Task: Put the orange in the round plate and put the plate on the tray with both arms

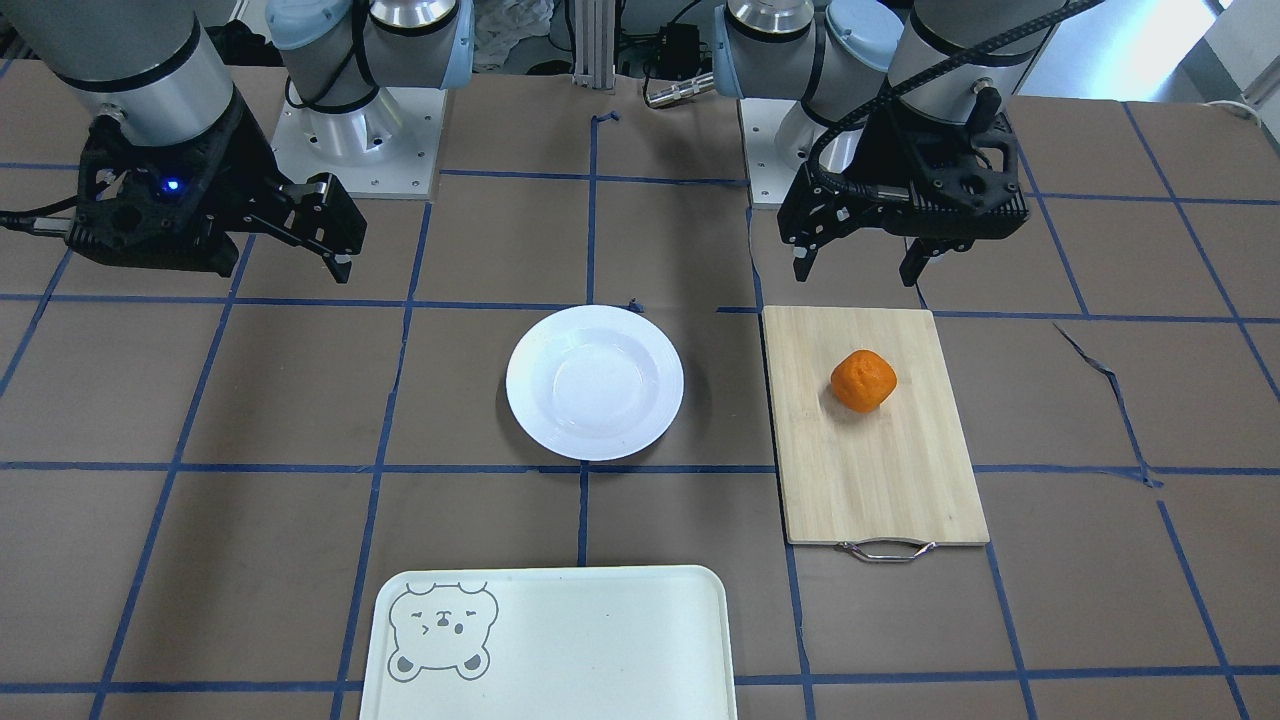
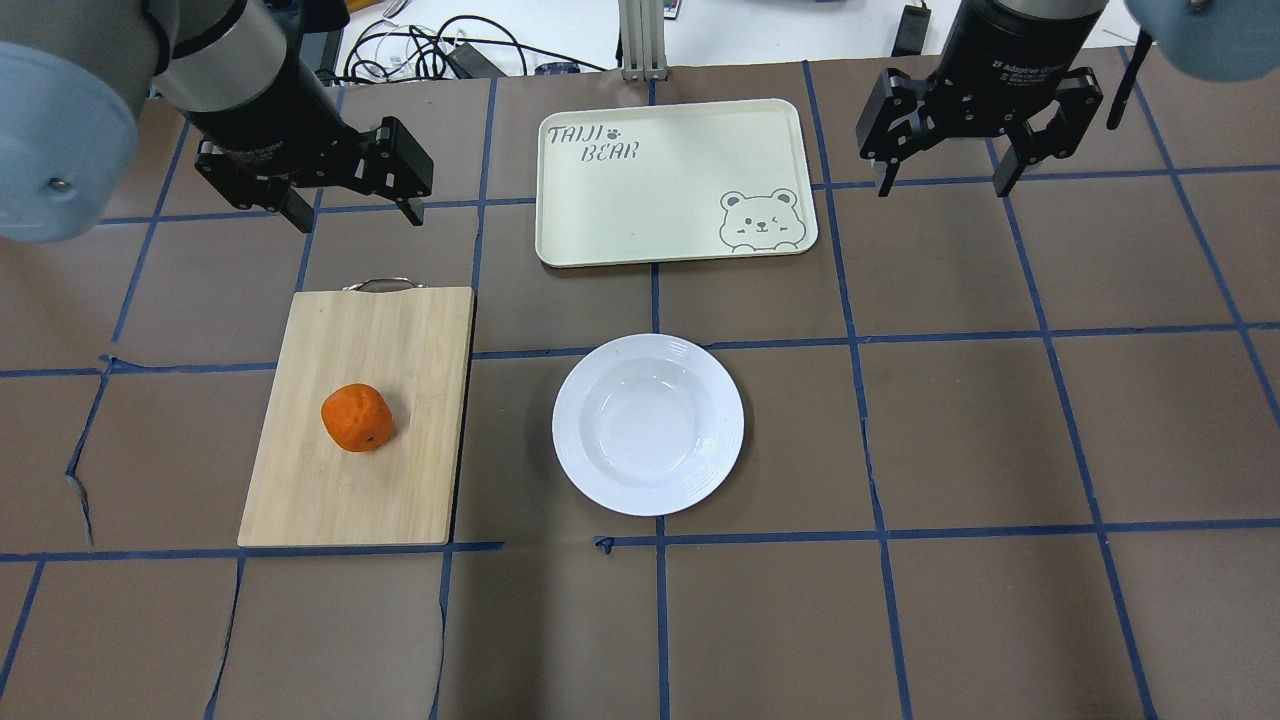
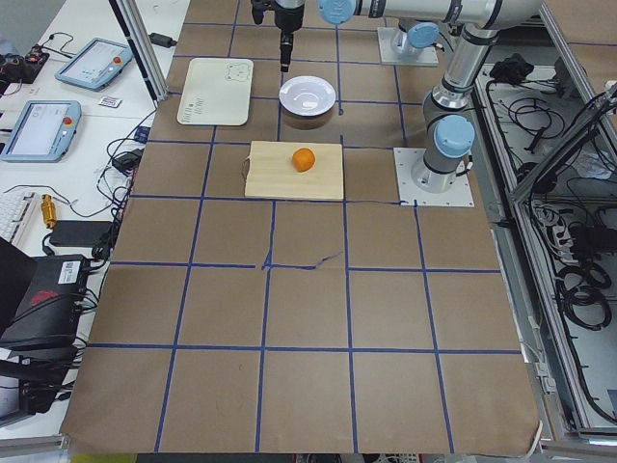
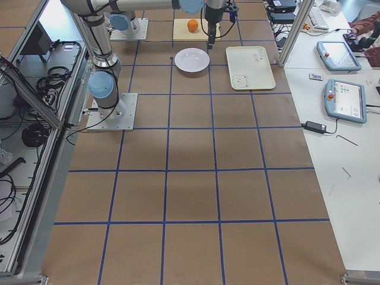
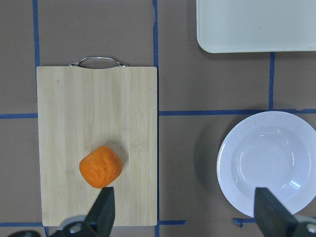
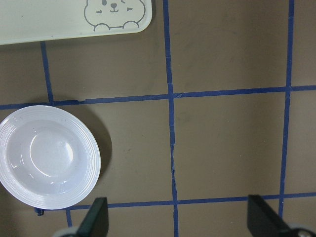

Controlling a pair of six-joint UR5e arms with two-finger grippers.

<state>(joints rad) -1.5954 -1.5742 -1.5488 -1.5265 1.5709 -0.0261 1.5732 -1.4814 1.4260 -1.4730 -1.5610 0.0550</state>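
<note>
- My left gripper point(image 2: 355, 208) hangs above the table point(image 2: 960, 430) with its two black fingers point(image 5: 103, 210) spread wide and nothing between them.
- In my left wrist view the orange point(image 5: 100, 167) sits just ahead of one fingertip. The round plate point(image 5: 269, 163) lies ahead of the other.
- My right gripper point(image 2: 944, 180) is likewise spread and empty, hovering beyond the tray's right end, clear of everything.
- From my right wrist camera I see the plate at lower left and the tray's bear corner at upper left. The rest is brown table covering crossed by blue tape lines point(image 6: 170, 123).
- The orange lies on a bamboo cutting board point(image 2: 400, 330), towards the end nearer my base, well apart from the plate.
- The board has a metal handle point(image 2: 380, 285) on its far edge, and it lies on my left side of the table.
- The white round plate sits empty near the table's middle, to the right of the board and not touching it.
- The cream tray point(image 2: 660, 200) lies farther out, beyond the plate, with a gap between them. It is bare, with a bear face in one corner and lettering that seems to read TAIJI BEAR in the opposite one.
</note>
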